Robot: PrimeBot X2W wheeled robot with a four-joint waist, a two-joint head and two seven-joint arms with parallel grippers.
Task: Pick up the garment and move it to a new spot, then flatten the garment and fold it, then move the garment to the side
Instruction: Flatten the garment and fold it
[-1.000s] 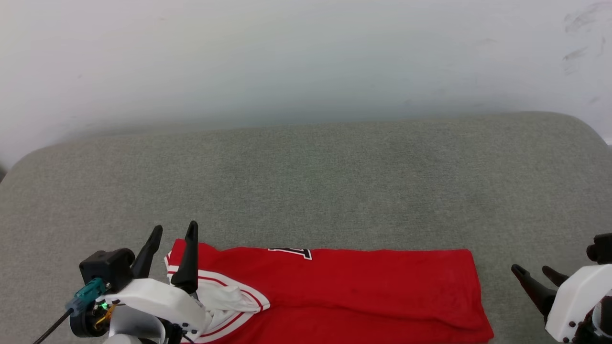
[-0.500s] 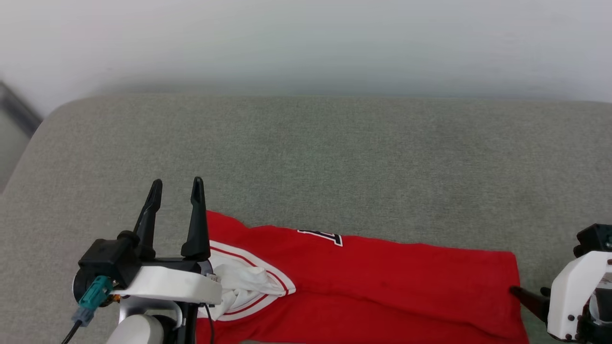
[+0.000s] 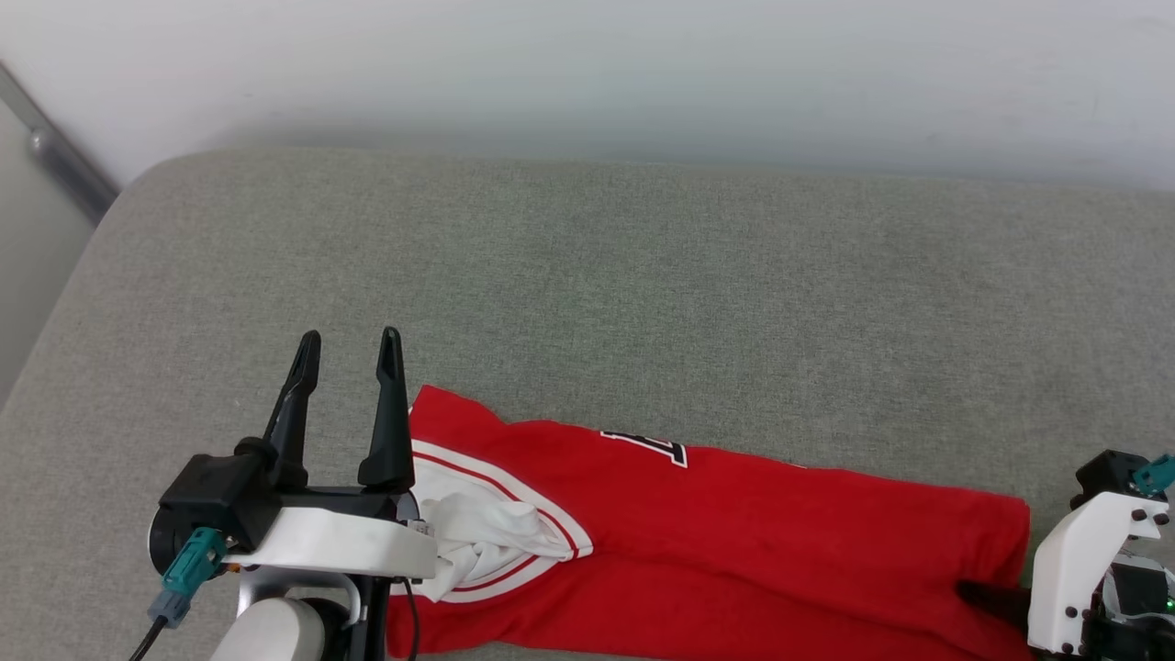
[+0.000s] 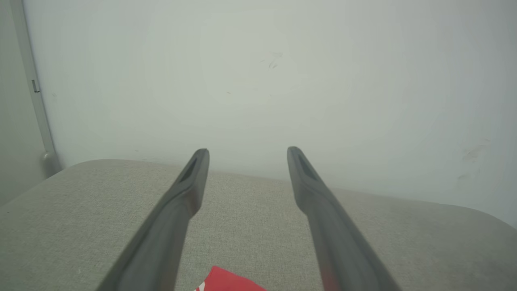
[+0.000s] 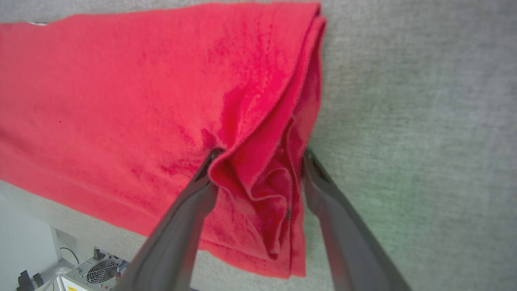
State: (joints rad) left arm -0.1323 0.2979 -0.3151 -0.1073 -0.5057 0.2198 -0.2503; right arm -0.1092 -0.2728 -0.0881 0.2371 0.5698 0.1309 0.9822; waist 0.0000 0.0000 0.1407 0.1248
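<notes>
"Straddling the garment's end, is the right gripper (image 5: 260, 155) pinching anything?"

"Not yet, I'm judging. Its 2 fingers are standing wide apart, with a bunched fold of the garment (image 5: 141, 101) sitting between them and 1 fingertip touching cloth. The left gripper (image 3: 351, 335) is hovering spread and empty, just beside the sleeve end."

"Where is the garment lying?"

"It's lying along the near edge of the grey couch cushion (image 3: 643, 275), already folded lengthwise into 1 long red band. A white sleeve (image 3: 486, 537) is resting on top, and a bit of the black lettering (image 3: 647, 447) is peeking out at the far fold."

"So what is remaining?"

"Flattening and 1 lengthwise fold are looking done. I'm guessing a crosswise fold is coming next, then the move to the side."
</notes>
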